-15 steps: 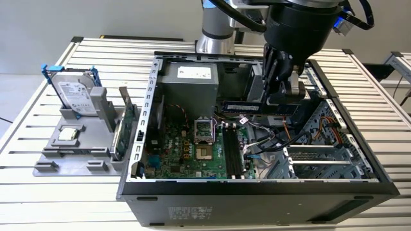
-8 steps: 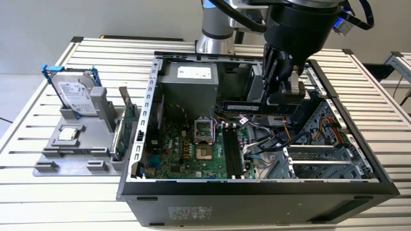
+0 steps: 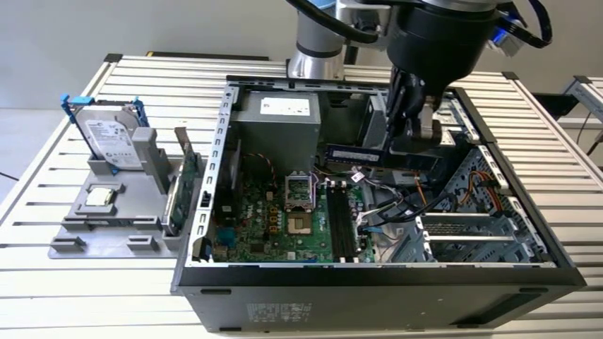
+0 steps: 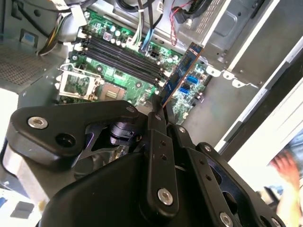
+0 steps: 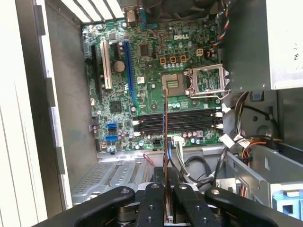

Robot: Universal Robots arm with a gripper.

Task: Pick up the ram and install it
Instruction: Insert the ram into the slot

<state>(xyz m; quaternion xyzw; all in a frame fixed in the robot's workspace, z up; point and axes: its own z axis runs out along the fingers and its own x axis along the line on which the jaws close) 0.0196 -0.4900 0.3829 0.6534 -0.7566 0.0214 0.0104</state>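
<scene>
My gripper [image 3: 414, 150] is shut on the ram [image 3: 363, 154], a thin dark stick with a row of chips, and holds it level above the open computer case [image 3: 377, 272]. In the second wrist view the ram [image 4: 182, 71] sticks out from the fingers [image 4: 158, 120] at a slant over the motherboard. The first wrist view shows the ram [image 5: 164, 137] edge-on, crossing above the black memory slots [image 5: 177, 122]. The same slots [image 3: 341, 222] lie below and toward the exterior view's left of the ram. The ram touches no slot.
A grey holder [image 3: 113, 219] at the exterior view's left carries a hard drive in a blue frame [image 3: 109, 131], a processor chip [image 3: 102, 198] and a green expansion card [image 3: 188, 180]. Cables [image 3: 391, 208] and drive cages [image 3: 481, 226] crowd the case. A person's hand [image 4: 286, 165] is outside.
</scene>
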